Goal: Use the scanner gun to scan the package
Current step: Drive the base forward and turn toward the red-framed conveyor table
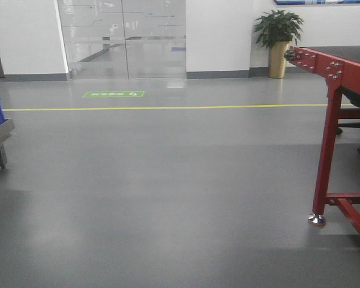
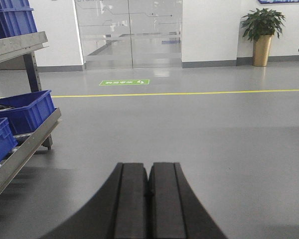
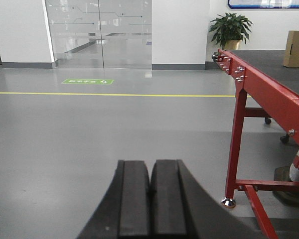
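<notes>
Left gripper (image 2: 148, 199): pads pressed together, empty, aimed ahead; likely a travel pose.
Right gripper (image 3: 150, 199): likewise closed, empty.
Package (image 3: 296, 49): on the red table (image 3: 269, 92), two o'clock in the right wrist view, well apart.
Scanner gun: nowhere in sight.

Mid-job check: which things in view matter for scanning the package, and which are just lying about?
For the job: cardboard box on the red conveyor table; left end effector and right end effector, both shut, empty. No scanner gun in view.
Lying about: blue bins, metal rack, potted plant, green floor sign.
</notes>
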Controlling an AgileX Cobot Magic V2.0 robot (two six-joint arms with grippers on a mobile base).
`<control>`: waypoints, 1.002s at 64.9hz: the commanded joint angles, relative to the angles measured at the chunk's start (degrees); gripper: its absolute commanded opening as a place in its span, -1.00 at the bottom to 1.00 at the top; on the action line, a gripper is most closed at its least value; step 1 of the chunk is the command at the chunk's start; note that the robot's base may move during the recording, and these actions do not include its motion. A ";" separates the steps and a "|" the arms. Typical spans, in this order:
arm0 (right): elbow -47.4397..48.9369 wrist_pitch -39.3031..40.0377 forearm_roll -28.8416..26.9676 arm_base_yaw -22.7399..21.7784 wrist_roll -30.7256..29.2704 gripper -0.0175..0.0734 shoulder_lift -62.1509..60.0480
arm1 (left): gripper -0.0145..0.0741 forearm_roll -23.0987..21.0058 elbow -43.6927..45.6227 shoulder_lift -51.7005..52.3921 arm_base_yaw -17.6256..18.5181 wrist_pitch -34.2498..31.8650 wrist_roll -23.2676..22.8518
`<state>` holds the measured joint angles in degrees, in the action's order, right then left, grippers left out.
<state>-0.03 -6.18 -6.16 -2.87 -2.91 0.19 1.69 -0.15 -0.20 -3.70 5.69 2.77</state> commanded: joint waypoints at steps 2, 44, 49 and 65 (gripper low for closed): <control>0.03 1.06 0.16 0.01 -0.06 -0.95 -0.19 | -0.92 0.07 0.15 0.20 0.04 -1.14 -0.42; 0.03 1.53 0.16 0.01 -0.06 -0.95 -0.19 | -0.92 0.07 0.15 0.20 0.21 -1.14 -0.42; 0.03 1.53 0.16 0.01 -0.06 -0.95 -0.19 | -0.92 0.07 0.15 0.20 0.21 -1.14 -0.42; 0.03 1.53 0.16 0.01 -0.06 -0.95 -0.19 | -0.92 0.07 0.15 0.20 0.60 -1.14 -0.42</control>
<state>-0.03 -5.96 -6.16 -2.87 -2.91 0.19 1.69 -0.15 -0.20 -3.57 5.69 2.77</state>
